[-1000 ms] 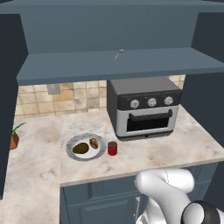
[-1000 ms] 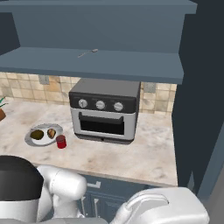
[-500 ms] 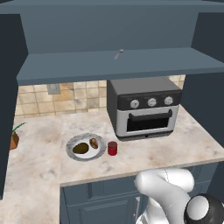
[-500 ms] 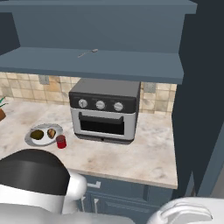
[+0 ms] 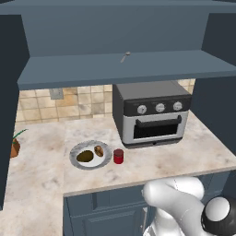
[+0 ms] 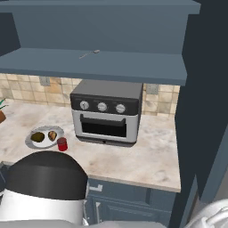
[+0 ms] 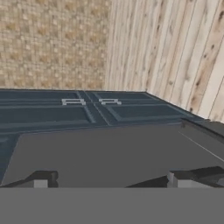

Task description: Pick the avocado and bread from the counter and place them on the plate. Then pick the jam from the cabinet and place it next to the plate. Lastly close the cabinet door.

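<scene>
On the counter lies the grey plate (image 5: 105, 148) (image 6: 30, 142) with the dark green avocado (image 5: 85, 156) (image 6: 38, 136) and the brown bread (image 5: 98, 150) (image 6: 52, 135) on it. The red jam jar (image 5: 118, 156) (image 6: 62, 144) stands upright on the counter just right of the plate. The wall cabinet above is open, and its dark door (image 5: 220, 87) (image 6: 207, 102) juts forward at the right. In the hand view my gripper (image 7: 109, 179) is open with nothing between its fingertips (image 7: 41, 179), facing dark blue lower cabinet fronts (image 7: 87, 109).
A grey toaster oven (image 5: 152, 113) (image 6: 107, 113) stands on the counter right of the jam. A small grey utensil (image 5: 126, 56) (image 6: 89, 54) lies on the cabinet's shelf. A potted plant (image 5: 14, 146) sits at the far left. A wooden wall (image 7: 175, 57) shows beyond the lower cabinets.
My arm has swung low in front of the counter, its dark joint shifting right in the left base view and filling more of the right base view. The counter things have not moved.
</scene>
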You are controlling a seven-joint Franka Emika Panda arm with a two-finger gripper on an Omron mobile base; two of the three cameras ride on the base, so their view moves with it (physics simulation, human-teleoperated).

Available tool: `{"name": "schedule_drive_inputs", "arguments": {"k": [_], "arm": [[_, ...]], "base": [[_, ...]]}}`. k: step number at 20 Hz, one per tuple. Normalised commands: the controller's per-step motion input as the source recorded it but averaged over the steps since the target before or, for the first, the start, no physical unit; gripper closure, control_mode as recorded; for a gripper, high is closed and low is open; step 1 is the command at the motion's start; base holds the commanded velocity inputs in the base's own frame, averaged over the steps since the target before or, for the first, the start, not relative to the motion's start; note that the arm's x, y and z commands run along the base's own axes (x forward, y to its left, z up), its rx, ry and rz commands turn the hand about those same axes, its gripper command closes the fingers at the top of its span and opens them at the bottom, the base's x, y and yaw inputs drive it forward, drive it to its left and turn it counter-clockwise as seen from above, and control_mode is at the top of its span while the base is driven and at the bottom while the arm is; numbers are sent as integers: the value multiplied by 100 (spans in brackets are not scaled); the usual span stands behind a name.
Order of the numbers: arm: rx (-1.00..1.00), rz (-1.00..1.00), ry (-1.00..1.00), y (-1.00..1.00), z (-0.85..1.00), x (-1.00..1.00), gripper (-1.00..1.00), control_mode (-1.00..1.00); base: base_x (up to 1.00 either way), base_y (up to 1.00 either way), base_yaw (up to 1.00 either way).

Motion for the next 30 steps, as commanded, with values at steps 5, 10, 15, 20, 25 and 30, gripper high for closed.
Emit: {"name": "schedule_drive_inputs", "arguments": {"k": [5,10,15,20,25,30], "arm": [[-5,18,0,-7,17,1,-100,-100],[-4,22,0,-2,16,1,-100,-100],[-1,20,0,-3,16,8,-100,-100],[0,15,0,-2,16,6,-100,-100],[0,10,0,-1,8,3,-100,-100],[0,11,0,-3,1,-2,-100,-100]], "base": [[0,0,0],[0,0,0],[0,0,0],[0,0,0],[0,0,0],[0,0,0]]}}
